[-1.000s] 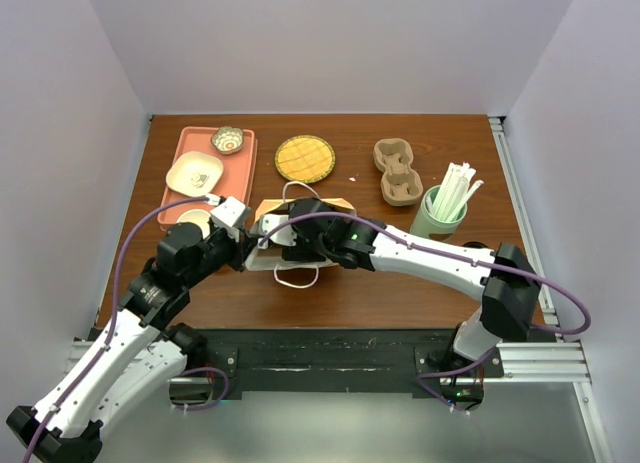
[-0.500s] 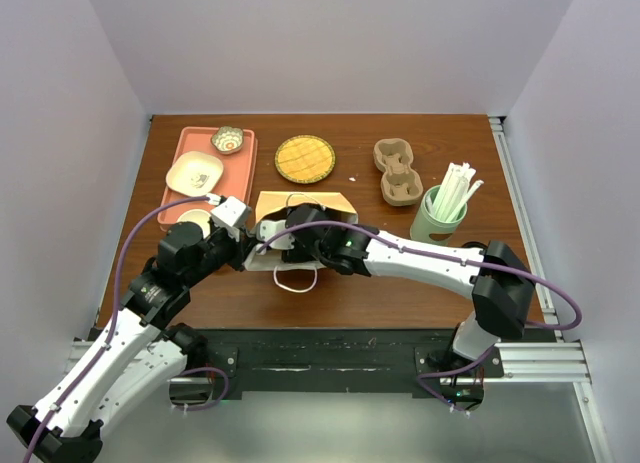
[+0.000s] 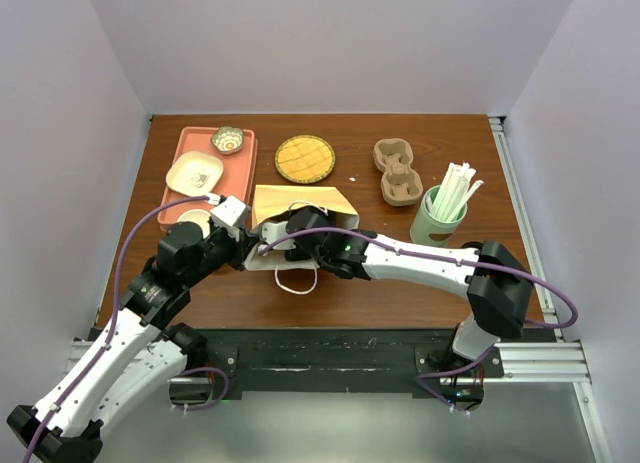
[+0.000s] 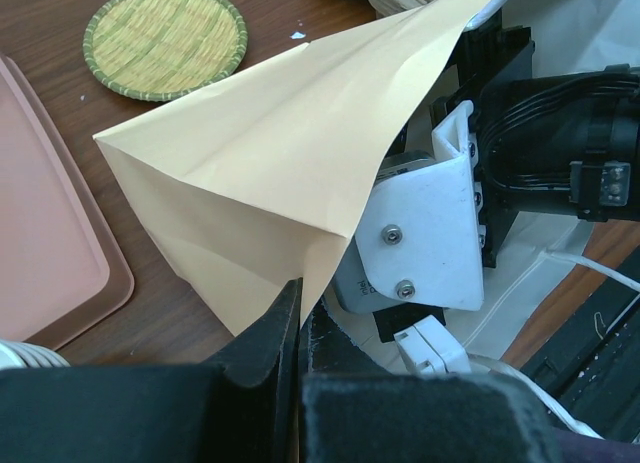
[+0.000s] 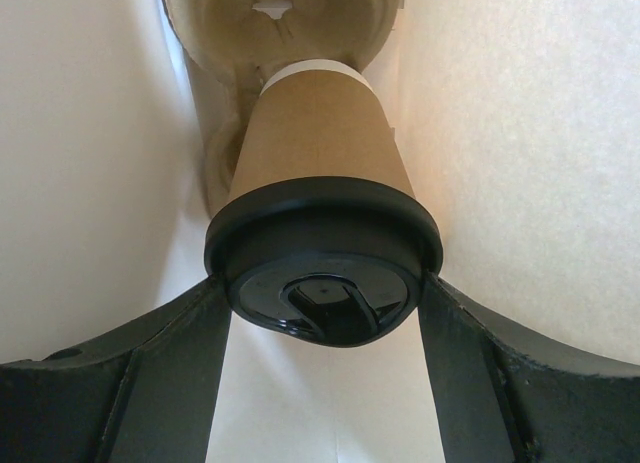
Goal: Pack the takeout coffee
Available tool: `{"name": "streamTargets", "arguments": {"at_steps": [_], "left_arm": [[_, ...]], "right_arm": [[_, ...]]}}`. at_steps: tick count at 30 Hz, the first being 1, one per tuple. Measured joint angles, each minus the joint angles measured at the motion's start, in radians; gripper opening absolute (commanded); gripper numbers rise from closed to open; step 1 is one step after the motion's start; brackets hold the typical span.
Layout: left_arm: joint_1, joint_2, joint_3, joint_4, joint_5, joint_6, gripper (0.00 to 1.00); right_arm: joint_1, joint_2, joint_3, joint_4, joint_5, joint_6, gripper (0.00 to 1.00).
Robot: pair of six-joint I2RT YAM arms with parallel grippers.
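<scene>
Now clamping coffee cup [image 5: 320, 148] by lid [image 5: 322, 253] in right gripper [image 5: 323, 295], pinching bag [image 4: 250, 153] edge in left gripper [image 4: 298, 308]. Risks tipping if released unseated, or bag slipping shut.

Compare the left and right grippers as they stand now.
The left gripper is shut thin on the edge of the paper bag; the right gripper spans the black lid of the coffee cup, far wider. The left is at the rim; the right reaches inside. Both grip something.

The takeout coffee [image 5: 320, 183] sits inside the bag [image 3: 297, 201], right of the tray [image 3: 245, 173].
</scene>
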Motion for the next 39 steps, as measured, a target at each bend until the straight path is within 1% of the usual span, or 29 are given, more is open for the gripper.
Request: {"name": "streamTargets", "arguments": {"at_steps": [7, 17, 30, 34, 39], "left_arm": [[0.0, 0.0, 0.0, -0.001, 0.005, 0.0, 0.0], [-0.002, 0.0, 0.0, -0.003, 0.008, 0.0, 0.0], [-0.002, 0.0, 0.0, 0.002, -0.041, 0.001, 0.0], [-0.003, 0.002, -0.003, 0.051, -0.091, 0.013, 0.0], [-0.01, 0.02, -0.018, 0.133, -0.141, 0.026, 0.0]], "right_arm": [[0.001, -0.007, 0.0, -0.019, -0.003, 0.014, 0.3], [0.001, -0.068, 0.018, -0.137, -0.009, 0.056, 0.3], [0.003, -0.075, 0.078, -0.264, -0.029, 0.058, 0.29], [0.003, -0.075, 0.105, -0.265, -0.028, 0.058, 0.29], [0.002, -0.065, 0.097, -0.218, -0.018, 0.053, 0.29]]}}
